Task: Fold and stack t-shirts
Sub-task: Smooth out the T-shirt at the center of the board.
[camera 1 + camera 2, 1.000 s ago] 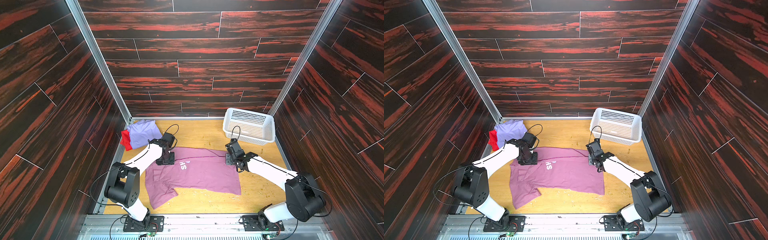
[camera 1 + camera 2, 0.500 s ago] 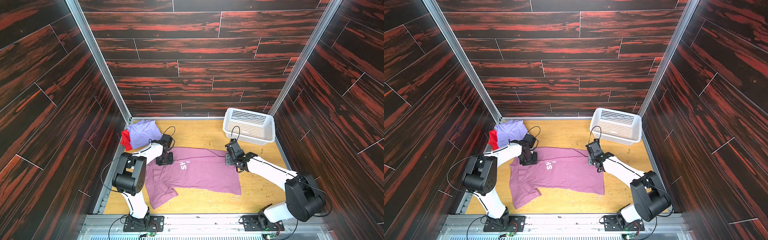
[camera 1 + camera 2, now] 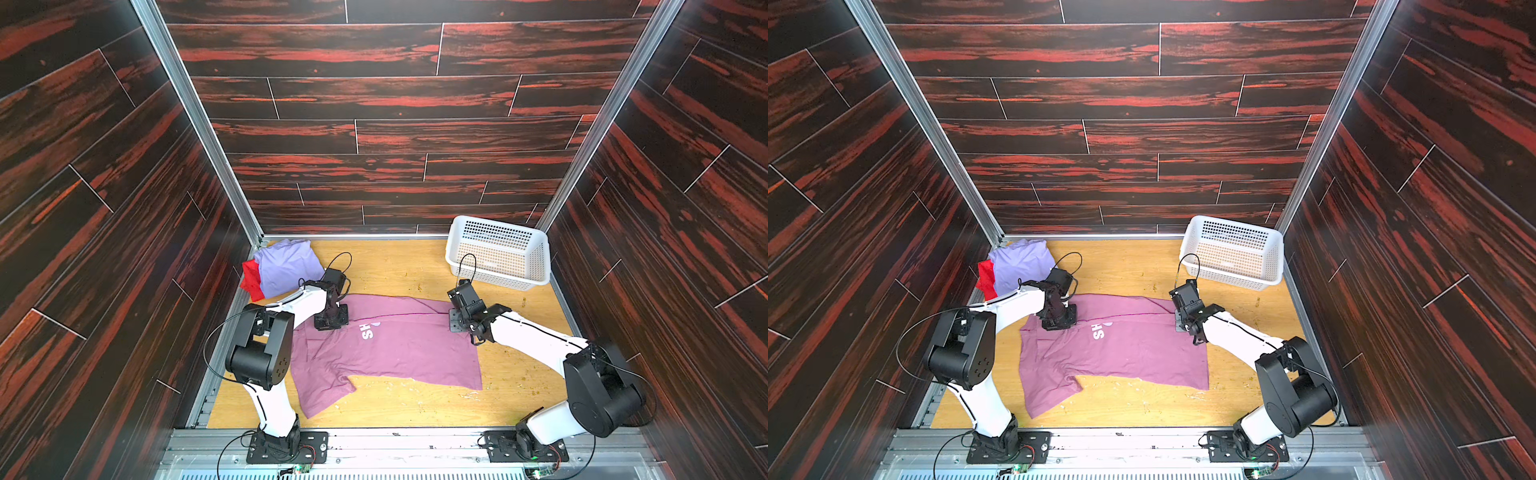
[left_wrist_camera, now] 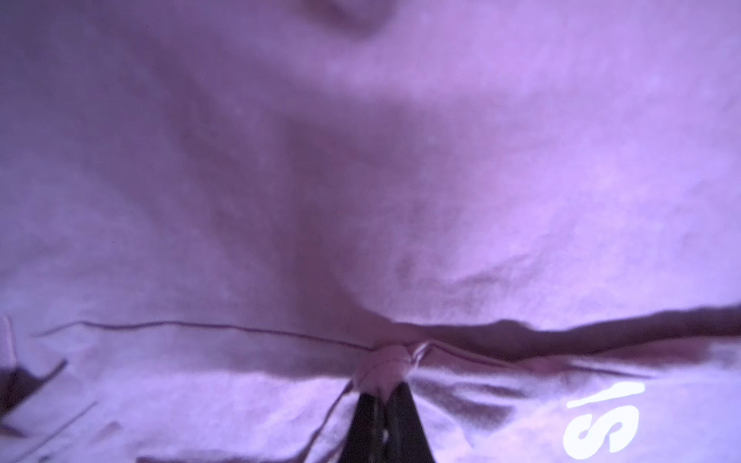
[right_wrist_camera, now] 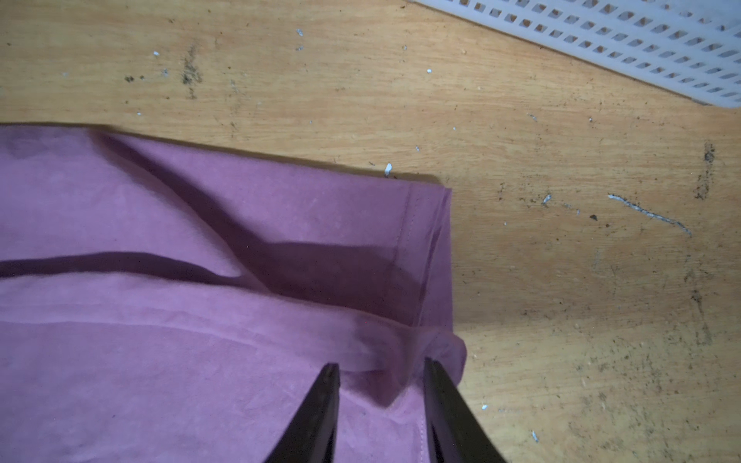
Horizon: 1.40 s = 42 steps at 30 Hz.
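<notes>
Mauve-pink cotton t-shirt with white lettering lies spread across the middle of the wooden counter; left claw clamped on a cloth ridge beside the lettering; right claw jaws apart, straddling the hem-corner fold; probably paired grips for folding; folded lavender t-shirt partly over red t-shirt at far-left corner, likely the stack.

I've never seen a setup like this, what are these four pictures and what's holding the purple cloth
Two robot arms work at a wooden table. Two pictures look down from above; two come from wrist cameras. A mauve t-shirt lies spread; a lavender shirt and a red shirt sit in one far corner, a white basket in the other. Their pincers: the left gripper pinches the t-shirt; the right gripper is open, astride a fold at its edge.
</notes>
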Available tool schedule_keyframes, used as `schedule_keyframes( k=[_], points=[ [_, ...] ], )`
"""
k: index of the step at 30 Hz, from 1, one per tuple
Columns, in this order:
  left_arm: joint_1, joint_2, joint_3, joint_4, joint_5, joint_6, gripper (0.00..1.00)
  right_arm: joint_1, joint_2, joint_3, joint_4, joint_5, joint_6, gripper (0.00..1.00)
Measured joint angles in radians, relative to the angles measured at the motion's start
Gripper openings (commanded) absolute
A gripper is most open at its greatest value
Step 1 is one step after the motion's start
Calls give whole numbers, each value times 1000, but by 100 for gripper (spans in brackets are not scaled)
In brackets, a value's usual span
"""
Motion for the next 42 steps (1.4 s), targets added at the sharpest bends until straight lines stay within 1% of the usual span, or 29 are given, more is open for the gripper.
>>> schedule_keyframes(
  k=[7,15,17,21,24,26,29,37,38,39,40,41,42],
  points=[
    [-1,-8,-1,-13,6,2,0,8,0,2,-2,1,0,37],
    [-27,-128,-29,-59,13,-2,0,17,0,2,-1,1,3,38],
    [-42,-148,-32,-66,16,-8,0,20,1,2,2,0,5,42],
    [-73,-158,-46,-67,25,-18,0,36,24,20,22,-21,13,57],
    [-95,-158,-57,-67,34,-29,0,51,70,70,51,-39,12,65],
    [-107,-158,-62,-66,40,-34,0,59,116,119,76,-47,8,68],
    [-127,-158,-65,-66,47,-42,0,64,176,176,116,-58,2,68],
    [-159,-193,-107,-82,61,-56,3,64,326,256,171,-85,-1,68],
    [-161,-199,-113,-86,63,-57,7,64,343,260,175,-90,-1,68],
    [-164,-204,-119,-93,66,-56,20,64,360,260,180,-95,0,68],
    [-169,-211,-127,-98,69,-56,38,64,374,260,180,-99,0,68],
    [-173,-216,-134,-108,75,-57,57,64,382,260,180,-101,0,68],
    [-180,-220,-140,-117,78,-63,94,64,392,260,181,-102,1,68]
  ],
)
